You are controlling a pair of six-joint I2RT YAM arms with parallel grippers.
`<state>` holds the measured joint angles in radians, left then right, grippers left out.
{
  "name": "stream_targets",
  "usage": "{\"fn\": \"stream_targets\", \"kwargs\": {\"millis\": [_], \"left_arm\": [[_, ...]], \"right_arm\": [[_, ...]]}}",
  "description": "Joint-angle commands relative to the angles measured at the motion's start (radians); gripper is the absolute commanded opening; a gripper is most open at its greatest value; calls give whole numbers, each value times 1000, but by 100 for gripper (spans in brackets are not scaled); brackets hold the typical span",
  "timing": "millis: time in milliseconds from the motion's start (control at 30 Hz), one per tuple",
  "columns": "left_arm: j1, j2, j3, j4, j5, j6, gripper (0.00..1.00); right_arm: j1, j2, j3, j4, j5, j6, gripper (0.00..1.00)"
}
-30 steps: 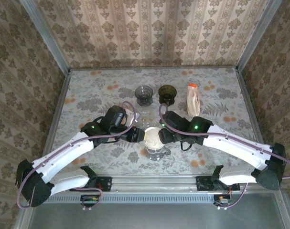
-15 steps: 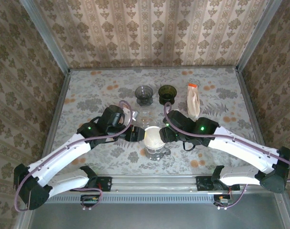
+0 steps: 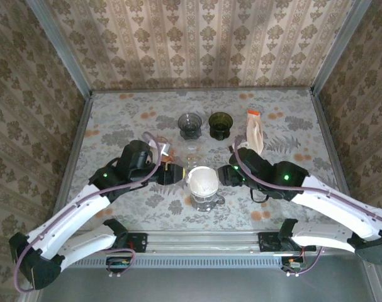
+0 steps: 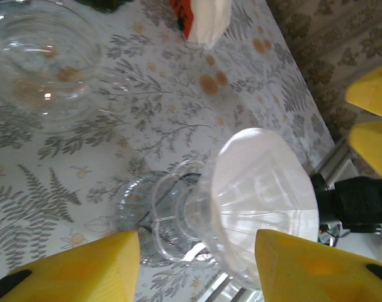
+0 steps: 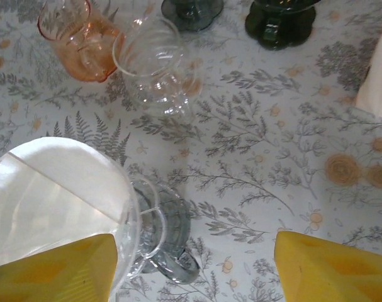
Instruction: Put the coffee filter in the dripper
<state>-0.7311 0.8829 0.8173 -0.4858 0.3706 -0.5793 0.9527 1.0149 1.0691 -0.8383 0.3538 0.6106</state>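
Top external view is showing both claws backing away from the dripper. A second ago the left claw and the right claw were crowding the filter from either side. Now each is standing just beside it, with a little gap showing. The left claw's jaws are also standing wider than they were. Its yellow fingers are spread in the left wrist view with nothing between them. The right claw is likewise hanging open and empty, its fingers set far apart in the right wrist view.

The filter is sitting opened out inside the dripper's mouth, its white cone lying against the ribbed glass wall, and nothing is touching it. It is keeping its place as the claws are letting go, so the placing itself is looking finished. What is remaining is probably only a clean retreat without brushing the rim.

The dripper is standing toward the middle of the near edge of the table. The filter is lying directly between the two claws, just ahead of the left claw's fingertips and down to the left of the right claw's view.
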Motion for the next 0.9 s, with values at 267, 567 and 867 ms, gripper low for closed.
{"fn": "stream_targets", "kwargs": {"millis": [267, 567, 867], "left_arm": [[152, -175, -185, 30, -91, -114, 60], [297, -154, -320, 289, -78, -178, 67], [238, 130, -297, 520, -219, -247, 66]], "right_arm": [[-16, -139, -195, 28, 86, 57, 74], [-94, -206, -357, 118, -32, 83, 73], [-120, -256, -388, 139, -50, 95, 73]]}}
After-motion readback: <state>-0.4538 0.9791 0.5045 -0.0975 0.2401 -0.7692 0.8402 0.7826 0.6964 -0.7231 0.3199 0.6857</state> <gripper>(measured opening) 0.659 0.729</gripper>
